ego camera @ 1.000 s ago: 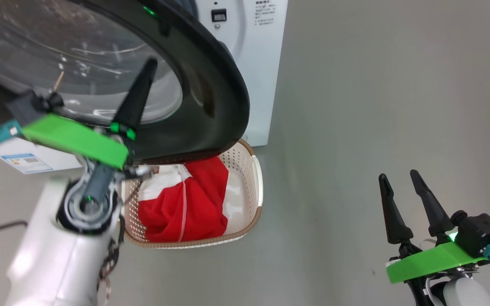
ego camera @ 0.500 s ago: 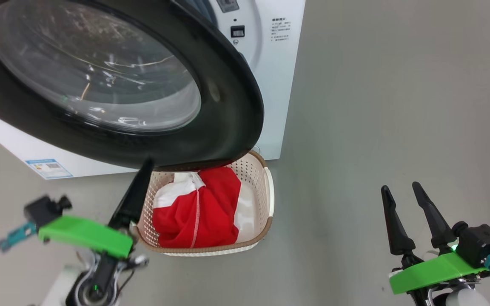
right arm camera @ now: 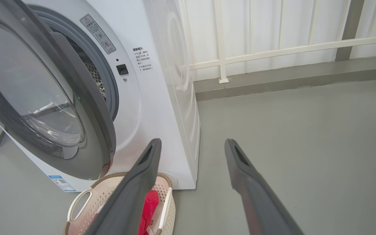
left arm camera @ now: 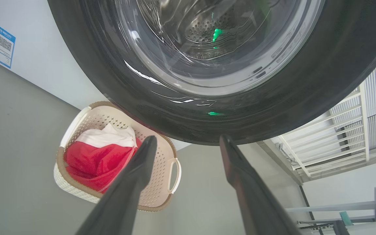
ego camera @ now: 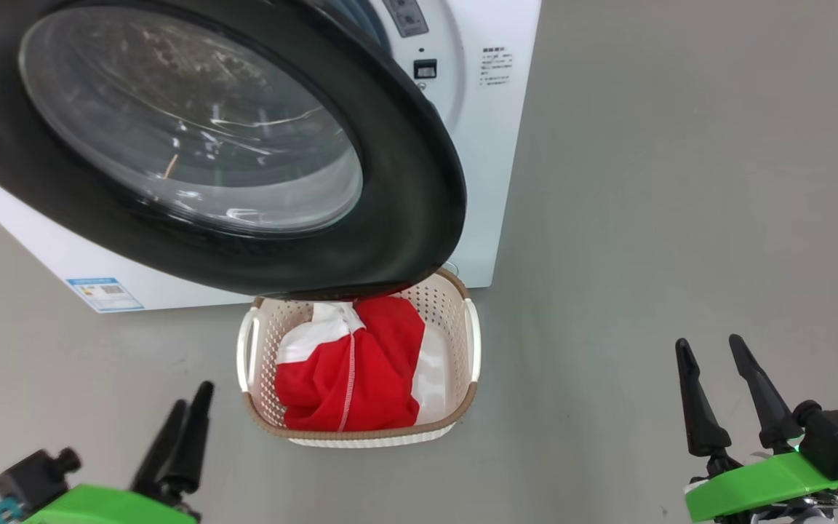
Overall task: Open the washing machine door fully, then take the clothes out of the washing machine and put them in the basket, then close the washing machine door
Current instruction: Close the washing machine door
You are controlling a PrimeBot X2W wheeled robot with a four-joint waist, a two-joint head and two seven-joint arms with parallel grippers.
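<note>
Down at the left, the left gripper (ego camera: 195, 397) hangs low over the floor, its two dark fingers spread wide with nothing between them, pointing up toward the washing machine door (ego camera: 404, 182). That door stands ajar, its black rim overhanging the far end of the basket (ego camera: 361, 433), which sits close in front of the washing machine (ego camera: 492, 145), handy for unloading. The clothes (ego camera: 368, 364) lie heaped inside it. Off to the right, the right gripper (ego camera: 710, 340) hovers well apart, likewise wide and empty. I'd say only shutting the door is left.
</note>
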